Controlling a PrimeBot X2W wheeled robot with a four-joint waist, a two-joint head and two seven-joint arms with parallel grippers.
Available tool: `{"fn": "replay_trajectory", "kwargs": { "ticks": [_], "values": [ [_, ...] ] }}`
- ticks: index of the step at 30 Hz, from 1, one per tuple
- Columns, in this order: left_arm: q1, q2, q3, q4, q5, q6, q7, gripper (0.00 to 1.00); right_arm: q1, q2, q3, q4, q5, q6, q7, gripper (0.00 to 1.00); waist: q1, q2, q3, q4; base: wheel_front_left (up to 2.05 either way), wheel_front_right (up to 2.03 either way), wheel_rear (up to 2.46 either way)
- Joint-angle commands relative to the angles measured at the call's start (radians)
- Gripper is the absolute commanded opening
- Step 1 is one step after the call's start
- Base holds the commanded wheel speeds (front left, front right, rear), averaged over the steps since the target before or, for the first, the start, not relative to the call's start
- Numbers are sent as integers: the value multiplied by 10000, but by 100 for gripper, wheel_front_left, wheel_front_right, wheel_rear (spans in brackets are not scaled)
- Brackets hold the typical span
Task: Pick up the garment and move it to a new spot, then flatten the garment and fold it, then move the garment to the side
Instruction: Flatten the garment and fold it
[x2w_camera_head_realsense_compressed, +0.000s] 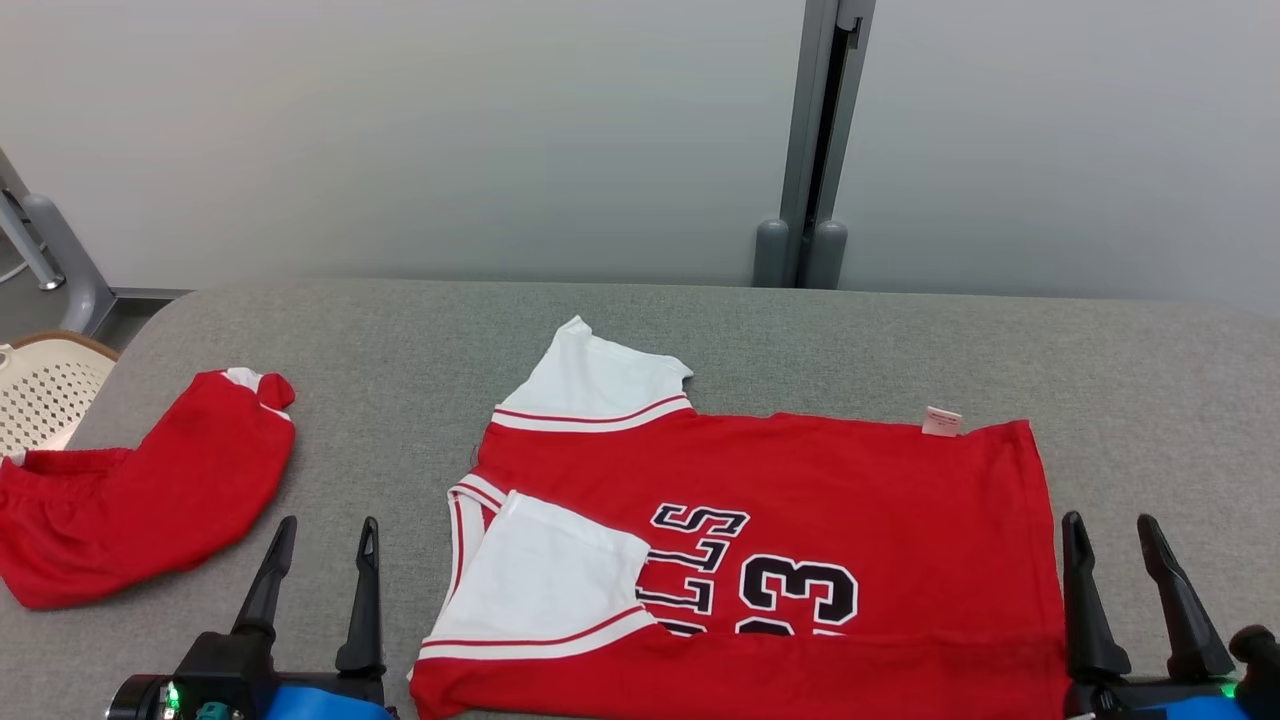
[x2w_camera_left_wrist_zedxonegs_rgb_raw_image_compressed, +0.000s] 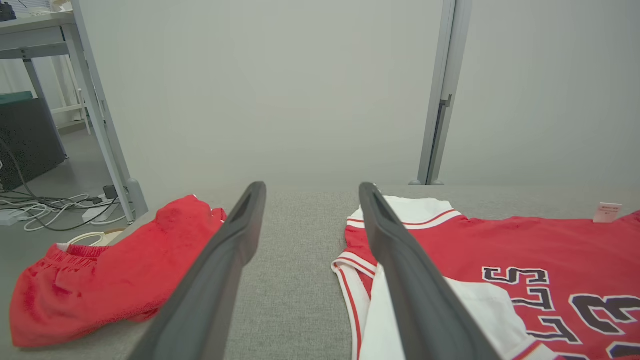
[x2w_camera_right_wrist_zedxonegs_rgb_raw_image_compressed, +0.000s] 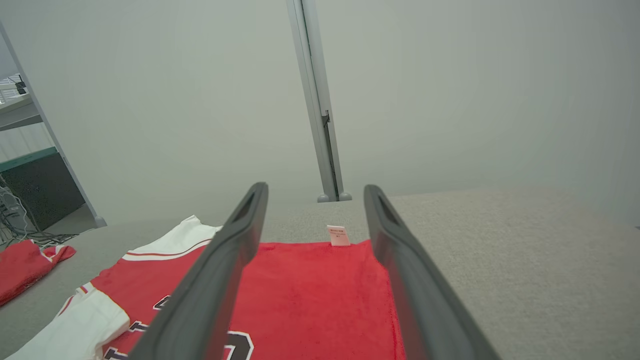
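The garment (x2w_camera_head_realsense_compressed: 800, 500) is a red jersey with white sleeves and dark lettering, lying flat on the grey table (x2w_camera_head_realsense_compressed: 420, 330) with one sleeve folded over its front. It also lies at the right of the left wrist view as the jersey (x2w_camera_left_wrist_zedxonegs_rgb_raw_image_compressed: 525, 260), and low in the right wrist view as the jersey (x2w_camera_right_wrist_zedxonegs_rgb_raw_image_compressed: 310, 285). My left gripper (x2w_camera_head_realsense_compressed: 322, 535) stands open just left of the collar end, nothing between its fingers (x2w_camera_left_wrist_zedxonegs_rgb_raw_image_compressed: 240, 235). Beside the hem end, my right gripper (x2w_camera_head_realsense_compressed: 1110, 530) is open too, empty, its fingers (x2w_camera_right_wrist_zedxonegs_rgb_raw_image_compressed: 245, 230) pointing over the hem.
Red shorts (x2w_camera_head_realsense_compressed: 140, 490) lie crumpled at the table's left edge, seen also as shorts (x2w_camera_left_wrist_zedxonegs_rgb_raw_image_compressed: 105, 275) in the left wrist view. A white perforated basket (x2w_camera_head_realsense_compressed: 40, 385) stands off the table at the left. A grey wall post (x2w_camera_head_realsense_compressed: 815, 140) rises behind the far edge.
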Motion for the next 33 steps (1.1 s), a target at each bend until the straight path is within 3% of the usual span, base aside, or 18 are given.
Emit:
{"fn": "replay_trajectory", "kwargs": {
  "ticks": [1, 8, 33],
  "values": [
    [-96, -12, -26, 66, -34, -26, -45, 100, 184, 12, -77, -19, -34, 1, -46, 100, 0, 0, -13, 10, 0, 0, 0],
    [-54, 3, -104, 631, 32, -186, -45, 100, 650, 131, 32, 326, -245, 1, -46, 100, 0, 0, -55, -35, 0, 0, 0],
    [-710, 14, -46, 1517, 113, -360, -46, 100, -250, 79, 87, 1330, -620, 1, 101, 100, 0, 0, 199, -38, 0, 0, 0]
  ]
}}
